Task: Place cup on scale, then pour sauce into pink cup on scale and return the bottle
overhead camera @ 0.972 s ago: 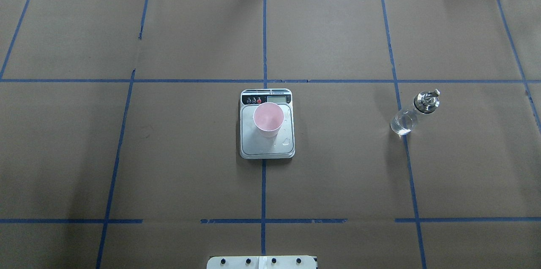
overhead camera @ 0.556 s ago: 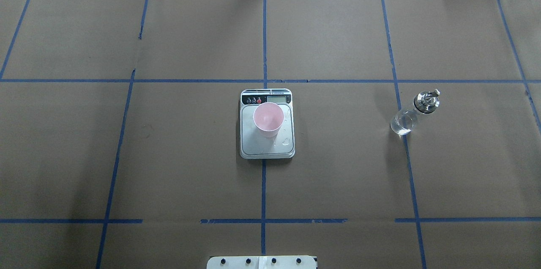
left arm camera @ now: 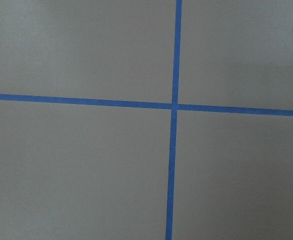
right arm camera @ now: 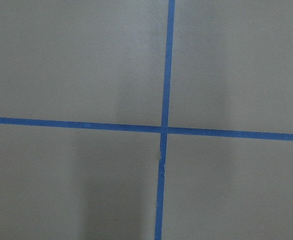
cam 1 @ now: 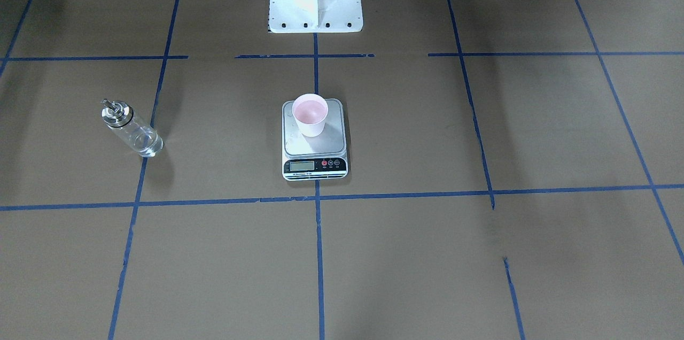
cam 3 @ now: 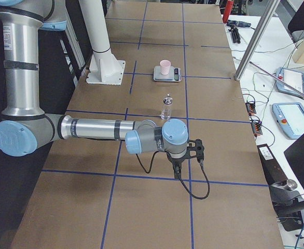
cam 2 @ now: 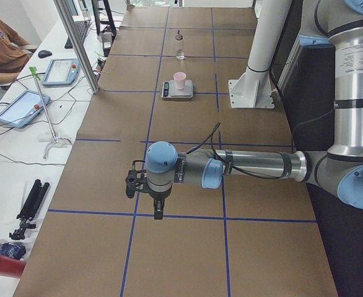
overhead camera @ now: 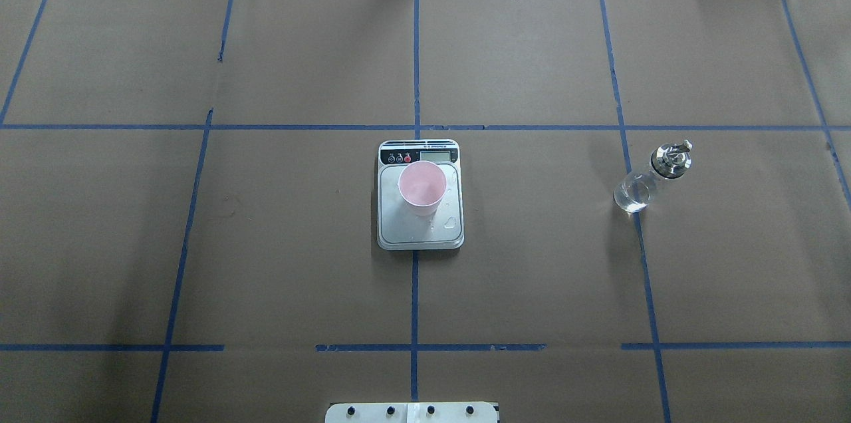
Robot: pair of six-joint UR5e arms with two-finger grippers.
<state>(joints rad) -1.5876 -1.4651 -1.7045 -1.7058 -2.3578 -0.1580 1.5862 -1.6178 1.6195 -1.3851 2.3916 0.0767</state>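
The bottle point(overhead camera: 648, 180) stands apart from the cup point(overhead camera: 421, 187) on the scale point(overhead camera: 420, 230), probably slick breakable glass, best held round its body; whether left gripper point(cam 2: 158, 214) or right gripper point(cam 3: 176, 168) is clenched, I cannot tell.

Pink cup point(overhead camera: 421, 186) upright on scale point(overhead camera: 420, 233); bottle point(overhead camera: 651, 176) well apart.

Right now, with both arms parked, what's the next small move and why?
Probably none: leave the left arm and right arm parked. The cup stands on the scale, drops lie on its platform beside the cup, and the bottle stands upright, apart from the scale. That looks like a finished pour, though liquid in the cup can't be confirmed.
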